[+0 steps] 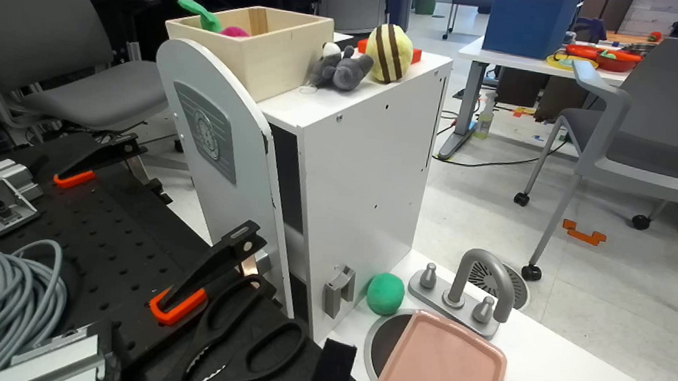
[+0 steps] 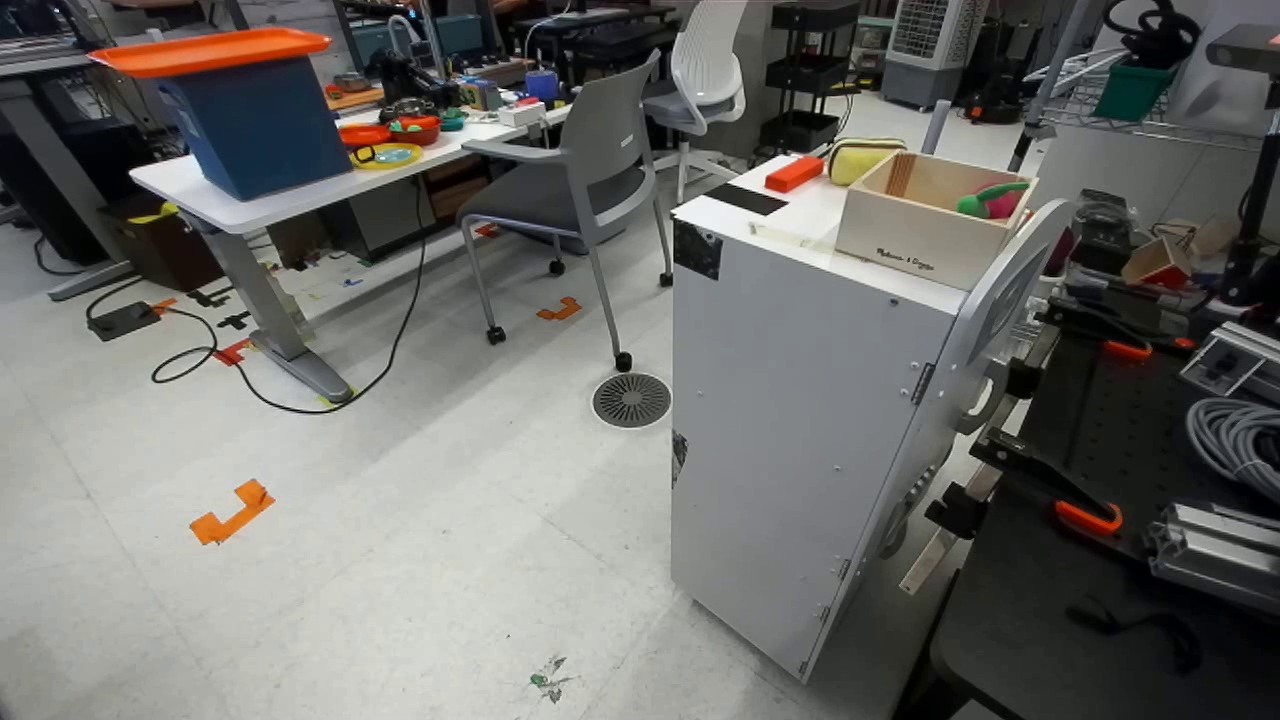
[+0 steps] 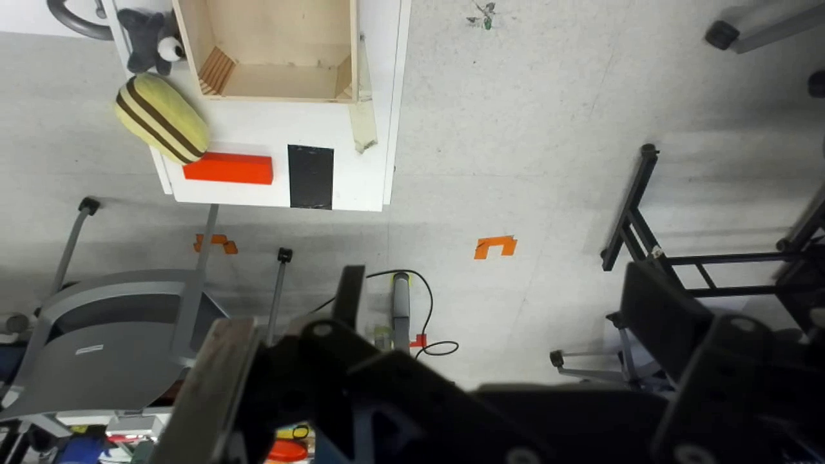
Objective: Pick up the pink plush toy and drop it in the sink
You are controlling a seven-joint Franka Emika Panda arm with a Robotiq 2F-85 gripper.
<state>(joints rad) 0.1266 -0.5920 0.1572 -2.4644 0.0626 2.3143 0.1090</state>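
Observation:
The pink plush toy [image 1: 235, 31], with its green part sticking up, lies in a pale wooden open box [image 1: 292, 64] on top of the white cabinet. It also shows over the box's wall in an exterior view [image 2: 1003, 204]. In the wrist view the toy is out of sight; only part of the box [image 3: 277, 38] shows there. The sink [image 1: 387, 338] is a round grey basin by the faucet, mostly covered by a pinkish tray [image 1: 443, 371]. My gripper [image 3: 506, 303] is open and empty over the floor, beyond the cabinet top's edge. It is not seen in the exterior views.
A striped yellow plush [image 1: 389, 53], a grey plush [image 1: 344, 71] and a red block [image 3: 229, 168] stand by the box. A green ball [image 1: 385, 294] and the faucet [image 1: 476, 278] stand beside the sink. A tall rounded panel [image 1: 221, 123] rises at the cabinet's side.

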